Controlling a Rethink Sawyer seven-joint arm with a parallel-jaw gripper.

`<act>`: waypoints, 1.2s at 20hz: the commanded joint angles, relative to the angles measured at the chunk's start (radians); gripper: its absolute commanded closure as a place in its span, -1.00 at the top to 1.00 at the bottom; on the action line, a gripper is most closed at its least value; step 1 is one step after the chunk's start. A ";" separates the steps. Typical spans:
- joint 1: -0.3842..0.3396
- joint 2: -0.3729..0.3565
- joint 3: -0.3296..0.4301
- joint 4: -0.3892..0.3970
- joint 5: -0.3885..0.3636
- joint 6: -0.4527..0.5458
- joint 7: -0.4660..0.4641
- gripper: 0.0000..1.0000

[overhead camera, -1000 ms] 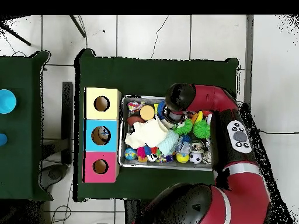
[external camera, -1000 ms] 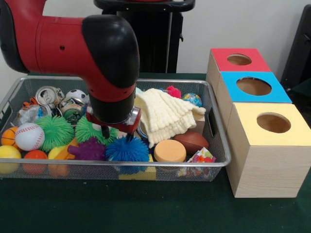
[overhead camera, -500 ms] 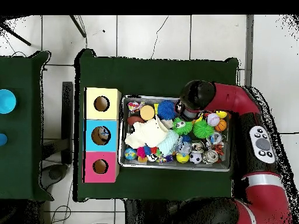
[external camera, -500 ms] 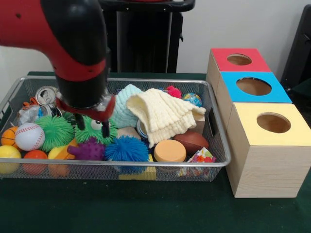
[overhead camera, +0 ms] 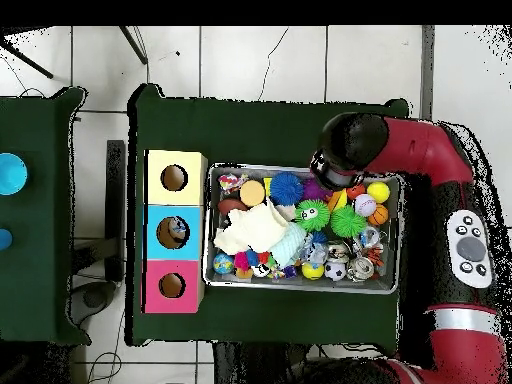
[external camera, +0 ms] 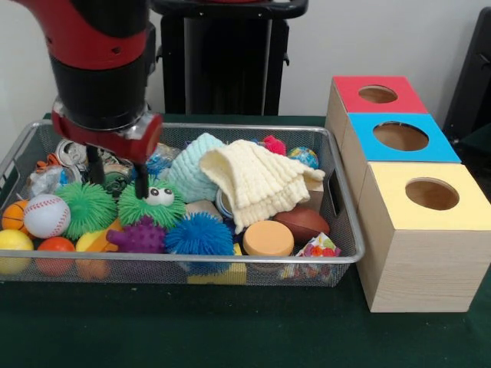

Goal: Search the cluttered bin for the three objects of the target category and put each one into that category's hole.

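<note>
The wire-mesh bin lies on the green table and is full of toys; it also shows in the overhead view. A crumpled clear plastic bottle lies at the bin's left end, beside a silver can. A bluish clear piece shows behind the gripper; I cannot tell what it is. No other bottles can be made out. My gripper hangs open and empty just above the two green spiky balls in the bin's left part. In the overhead view the arm only partly hides it.
Three wooden boxes with round holes stand right of the bin: red, blue, yellow. A cream knitted cloth, a blue spiky ball, a baseball and an orange disc lie in the bin.
The arm has swung from above the blue spiky ball to the bin's left part and risen. The gripper stays open and empty.
</note>
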 commanded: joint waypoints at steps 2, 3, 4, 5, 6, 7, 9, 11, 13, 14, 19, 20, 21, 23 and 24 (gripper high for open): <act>0.092 0.003 0.042 -0.017 0.008 0.019 -0.038 1.00; 0.092 0.001 0.044 0.004 0.021 -0.009 -0.021 1.00; 0.093 -0.002 0.044 0.027 0.027 -0.050 -0.008 1.00; 0.095 -0.005 0.043 0.048 0.033 -0.089 0.003 1.00; 0.100 0.000 0.043 0.054 0.034 -0.115 0.006 1.00; 0.105 0.010 0.041 0.049 0.040 -0.112 0.007 1.00; 0.110 0.011 0.037 0.059 0.055 -0.113 0.005 1.00; 0.116 -0.016 0.025 0.086 0.069 -0.108 0.010 1.00; 0.121 -0.036 0.016 0.097 0.081 -0.090 0.008 1.00; 0.123 -0.040 0.012 0.093 0.086 -0.074 0.004 1.00; 0.126 -0.015 0.010 0.054 0.095 -0.041 -0.024 1.00; 0.122 -0.015 0.014 0.058 0.099 -0.045 -0.033 1.00; 0.117 -0.016 0.021 0.063 0.100 -0.057 -0.050 1.00; 0.115 -0.019 0.029 0.067 0.107 -0.054 -0.072 1.00; 0.115 -0.016 0.035 0.058 0.108 -0.051 -0.086 1.00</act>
